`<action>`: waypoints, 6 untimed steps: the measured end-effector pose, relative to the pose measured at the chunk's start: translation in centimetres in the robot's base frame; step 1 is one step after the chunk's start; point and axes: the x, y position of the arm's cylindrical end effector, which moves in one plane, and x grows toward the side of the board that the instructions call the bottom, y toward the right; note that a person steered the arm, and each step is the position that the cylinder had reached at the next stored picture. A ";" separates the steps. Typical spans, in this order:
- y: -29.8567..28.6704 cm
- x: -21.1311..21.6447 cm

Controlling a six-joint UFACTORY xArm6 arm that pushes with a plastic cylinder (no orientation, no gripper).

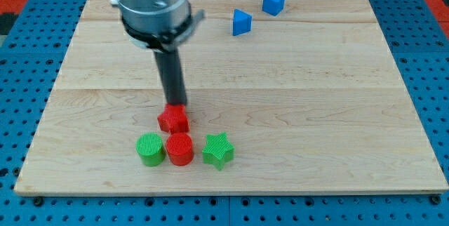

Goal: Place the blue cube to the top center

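Observation:
The blue cube (273, 2) sits near the view's top, right of centre. A second blue block (241, 22), wedge-like in shape, lies just below and left of it. My tip (174, 104) rests at the top edge of a red star-like block (173, 120) in the lower middle of the board, far down and left of the blue cube.
Below the red star block, a row holds a green cylinder (149, 149), a red cylinder (179, 149) and a green star (218, 150). The wooden board (316, 114) lies on a blue perforated table. The arm's grey body (151, 5) hangs over the board's top left.

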 end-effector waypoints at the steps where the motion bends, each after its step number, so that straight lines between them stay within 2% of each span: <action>1: 1.9 1.3; 2: 8.8 -4.8; 3: 20.3 -11.5; 5: 22.5 -23.8; 6: 17.9 -27.3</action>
